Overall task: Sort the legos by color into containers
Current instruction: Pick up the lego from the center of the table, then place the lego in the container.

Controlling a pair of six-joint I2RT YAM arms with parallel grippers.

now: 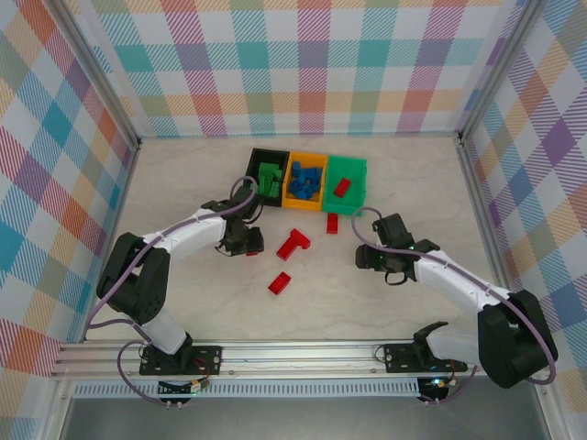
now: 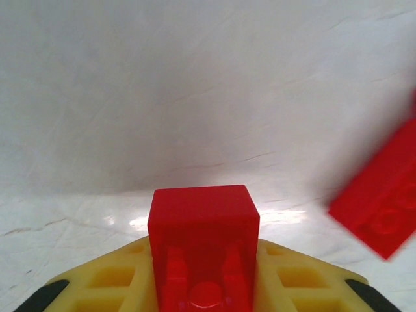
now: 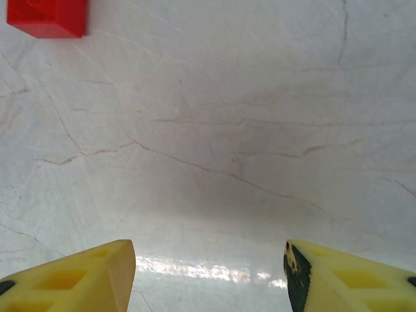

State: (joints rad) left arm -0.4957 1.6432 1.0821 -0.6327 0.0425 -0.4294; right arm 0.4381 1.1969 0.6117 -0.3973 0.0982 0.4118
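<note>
One red lego [image 2: 203,240] sits in the left jaws; overhead, three bins [image 1: 348,160].

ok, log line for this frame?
left gripper: shut on red brick | right gripper: open over table | other reds: loose on table

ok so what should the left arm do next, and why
Probably lift and carry it to the green bin: the left gripper is shut on a red lego brick, and the green bin already holds a red brick, while the black bin holds green bricks and the orange bin blue bricks.
</note>
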